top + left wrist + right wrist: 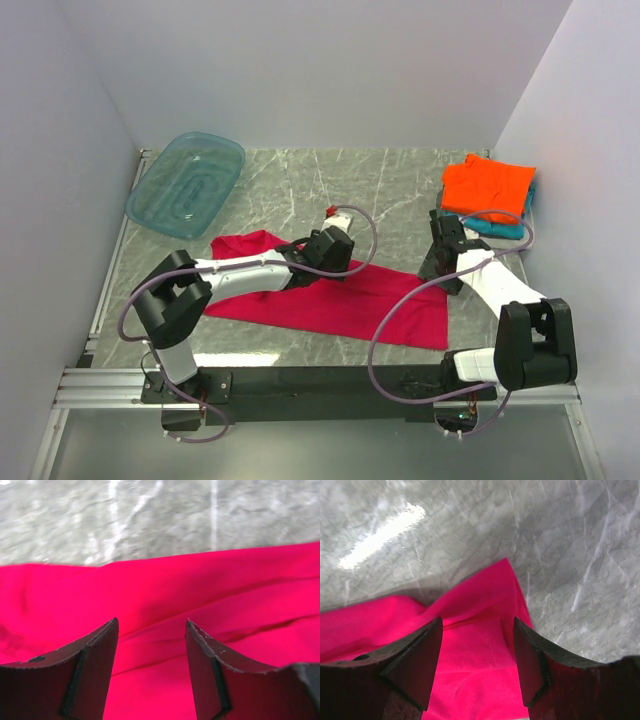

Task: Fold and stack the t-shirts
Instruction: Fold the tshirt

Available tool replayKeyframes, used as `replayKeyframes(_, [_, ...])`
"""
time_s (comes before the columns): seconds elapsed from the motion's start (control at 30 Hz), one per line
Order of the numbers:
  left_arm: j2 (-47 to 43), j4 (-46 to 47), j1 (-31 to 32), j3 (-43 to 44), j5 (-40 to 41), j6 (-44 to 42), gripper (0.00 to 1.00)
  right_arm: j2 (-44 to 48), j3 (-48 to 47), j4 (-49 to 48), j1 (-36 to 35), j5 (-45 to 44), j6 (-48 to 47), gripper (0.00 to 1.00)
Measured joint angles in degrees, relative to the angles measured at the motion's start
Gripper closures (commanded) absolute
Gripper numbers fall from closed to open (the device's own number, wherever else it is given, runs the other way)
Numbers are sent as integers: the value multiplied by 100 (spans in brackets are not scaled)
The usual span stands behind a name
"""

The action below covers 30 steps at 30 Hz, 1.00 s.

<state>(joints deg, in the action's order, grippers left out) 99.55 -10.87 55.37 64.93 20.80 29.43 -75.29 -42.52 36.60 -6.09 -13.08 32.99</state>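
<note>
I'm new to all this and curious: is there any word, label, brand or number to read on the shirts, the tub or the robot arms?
None: no text can be read in any view. The crimson shirt, the orange shirt, the tub, the left arm and the right arm all show plain, unmarked surfaces.

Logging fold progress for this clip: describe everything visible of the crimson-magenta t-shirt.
The crimson-magenta t-shirt is plain, soft-looking cloth. It lies flat but creased on the grey marble table, stretched from centre-left towards the right front. It looks partly folded into a long band and is not yet stacked. The left gripper hangs over its far edge and the right gripper over its right corner, both with fingers open. Whether they touch the cloth cannot be told.
</note>
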Motion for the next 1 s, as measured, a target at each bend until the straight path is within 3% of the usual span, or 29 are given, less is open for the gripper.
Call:
replayKeyframes(0.27, [402, 538, -2, 4, -540, -197, 41, -31, 98, -42, 59, -2, 7, 36])
replayKeyframes(0.4, [684, 592, -4, 4, -761, -234, 43, -31, 98, -55, 109, -4, 0, 45])
replayKeyframes(0.43, [726, 601, -4, 4, -789, -236, 45, -31, 98, -55, 116, -4, -2, 48])
replayKeyframes(0.57, [793, 634, -4, -11, -922, -227, 55, -13, 101, -52, 125, 7, -7, 82])
replayKeyframes(0.67, [780, 807, -7, -118, -1010, -201, 67, 68, 146, -50, 125, 33, 2, 100])
replayKeyframes(0.8, [717, 946, -11, -334, -1069, -140, 81, 210, 173, 0, 125, 61, 13, 100])
replayKeyframes(1.0, [481, 1126, -15, -686, -1176, -33, 91, 575, 173, 79, 125, 76, 20, 100])
